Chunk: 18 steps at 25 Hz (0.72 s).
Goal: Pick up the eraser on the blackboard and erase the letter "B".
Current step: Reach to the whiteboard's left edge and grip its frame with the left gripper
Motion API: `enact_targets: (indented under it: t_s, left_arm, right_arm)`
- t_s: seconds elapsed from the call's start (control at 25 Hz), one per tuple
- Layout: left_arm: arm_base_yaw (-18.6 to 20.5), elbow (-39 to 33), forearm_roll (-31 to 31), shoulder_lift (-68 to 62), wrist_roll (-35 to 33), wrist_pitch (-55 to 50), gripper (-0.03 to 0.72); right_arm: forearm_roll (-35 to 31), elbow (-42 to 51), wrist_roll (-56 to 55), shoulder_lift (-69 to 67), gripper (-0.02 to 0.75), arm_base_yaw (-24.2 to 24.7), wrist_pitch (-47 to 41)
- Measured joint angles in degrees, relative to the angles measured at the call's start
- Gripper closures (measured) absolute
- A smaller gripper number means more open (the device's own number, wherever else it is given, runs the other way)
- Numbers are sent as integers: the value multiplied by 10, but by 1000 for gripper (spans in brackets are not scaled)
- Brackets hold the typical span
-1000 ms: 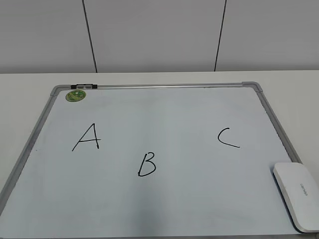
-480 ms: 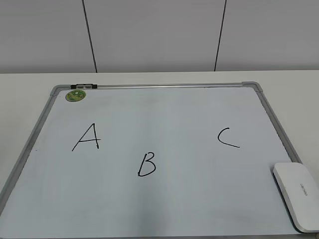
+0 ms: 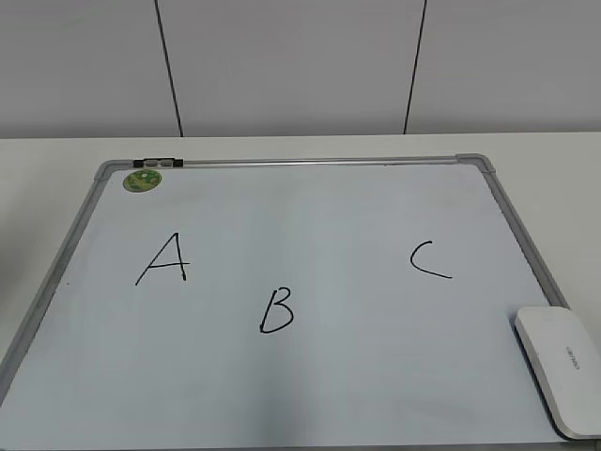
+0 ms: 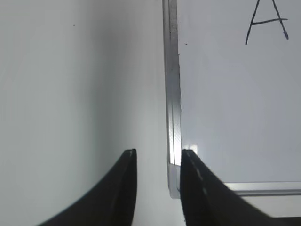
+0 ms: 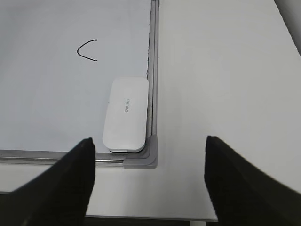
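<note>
I see the eraser (image 3: 558,368) lying flat in the blackboard's (image 3: 310,395) corner at about 4 o'clock in the exterior view, touching the frame, with the letter "B" (image 3: 277,311) well apart from it near the board's middle, toward 6 o'clock. My right gripper (image 5: 149,147) hangs short of the eraser with its fingers spread wide and empty. My left gripper (image 4: 158,153) sits over the board's frame edge, fingers only a narrow gap apart, holding nothing.

Both grippers have smooth black fingers (image 4: 124,188) (image 5: 70,183) tapering to points.
</note>
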State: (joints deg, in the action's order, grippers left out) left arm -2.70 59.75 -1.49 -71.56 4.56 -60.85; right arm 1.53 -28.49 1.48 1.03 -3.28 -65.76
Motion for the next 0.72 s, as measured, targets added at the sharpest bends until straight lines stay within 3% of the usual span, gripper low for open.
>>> enact_targets:
  t_s: [0.32,0.72]
  left_arm:
    - [0,86,1,-158,0,12,443]
    - [0,126,1,-269,-19,26,443]
  right_arm:
    - [0,0,0,0,202,0,0]
    - [0,0,0,0,202,0,0]
